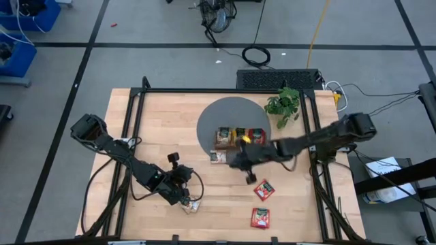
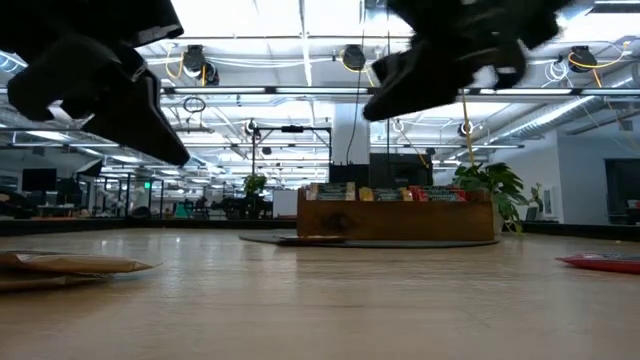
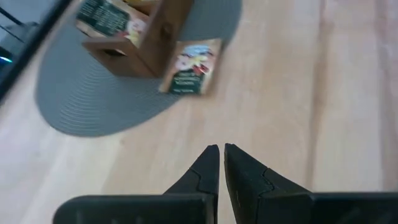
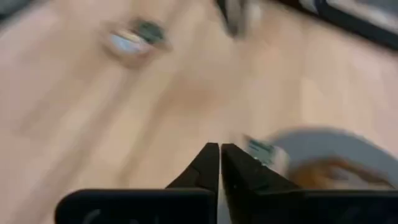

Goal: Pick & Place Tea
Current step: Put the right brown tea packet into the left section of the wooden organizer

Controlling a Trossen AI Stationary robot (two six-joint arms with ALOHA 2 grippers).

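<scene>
The tea sachets are spread about. Several stand in the brown wooden tray (image 1: 238,136) on the grey round mat (image 1: 218,112). A beige one (image 1: 218,157) lies at the mat's edge, also seen in the left wrist view (image 3: 189,67). Two red ones (image 1: 263,189) (image 1: 260,218) lie on the table toward its near right. Another beige sachet (image 1: 192,206) (image 2: 70,265) lies flat near the near edge. My left gripper (image 1: 184,197) (image 3: 221,149) hangs shut and empty above the table beside that sachet. My right gripper (image 1: 250,178) (image 4: 219,148) is shut and empty, raised just near of the tray.
A green leafy plant (image 1: 285,103) stands at the mat's far right. A black frame (image 1: 136,122) runs along the table's left, far and right sides. Bare wood lies between the two grippers and left of the mat.
</scene>
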